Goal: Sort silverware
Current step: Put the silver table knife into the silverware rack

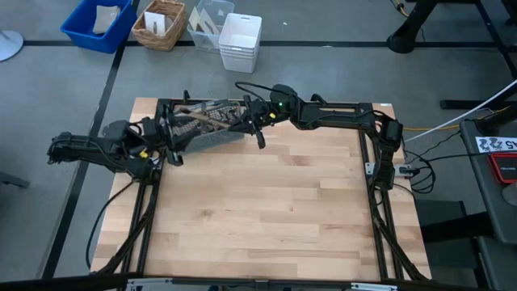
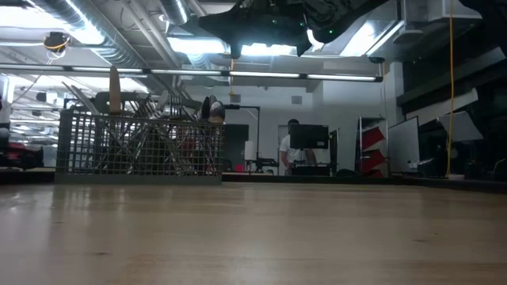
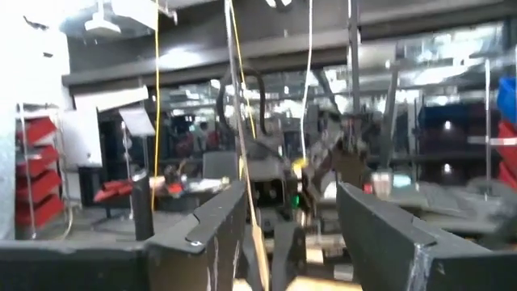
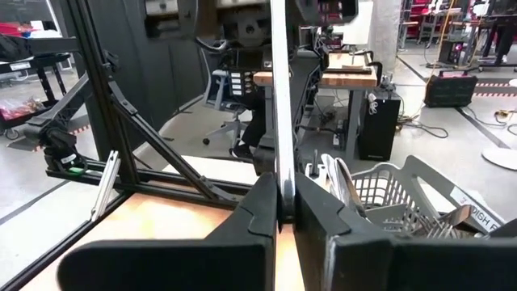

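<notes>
Right gripper (image 4: 279, 212) pinches one silverware piece (image 4: 279, 97) above caddy (image 1: 206, 125), desk far-left corner; thin grip, could slip. Left gripper (image 3: 291, 230) partly open, empty.

text: "HIGH" (partial) | on: rim of wire-mesh caddy (image 4: 477, 212) | other: none legible
</notes>
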